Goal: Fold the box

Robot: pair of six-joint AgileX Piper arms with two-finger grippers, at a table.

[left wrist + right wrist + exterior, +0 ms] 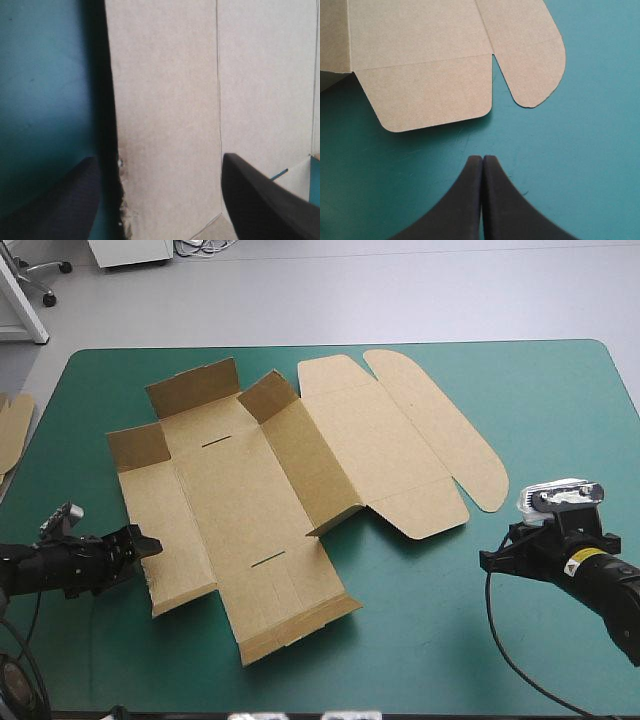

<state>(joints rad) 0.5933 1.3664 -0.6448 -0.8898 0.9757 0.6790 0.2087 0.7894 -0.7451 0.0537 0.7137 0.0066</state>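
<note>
The brown box (260,500) lies open in the middle of the teal-green cover, several side walls partly raised and its lid (400,440) flat toward the right. My left gripper (143,543) sits low at the box's left edge. In the left wrist view it (159,159) is open, and the worn edge of the left panel (165,100) runs between its fingers. My right gripper (487,560) rests over bare cover to the right of the lid. In the right wrist view it (482,159) is shut and holds nothing, with the lid's front flap (430,95) and rounded ear (535,75) a short way ahead.
More brown board (12,425) shows at the table's left edge. Bare teal-green cover (450,640) stretches along the near side and the right of the box. The table's near edge runs close below both arms.
</note>
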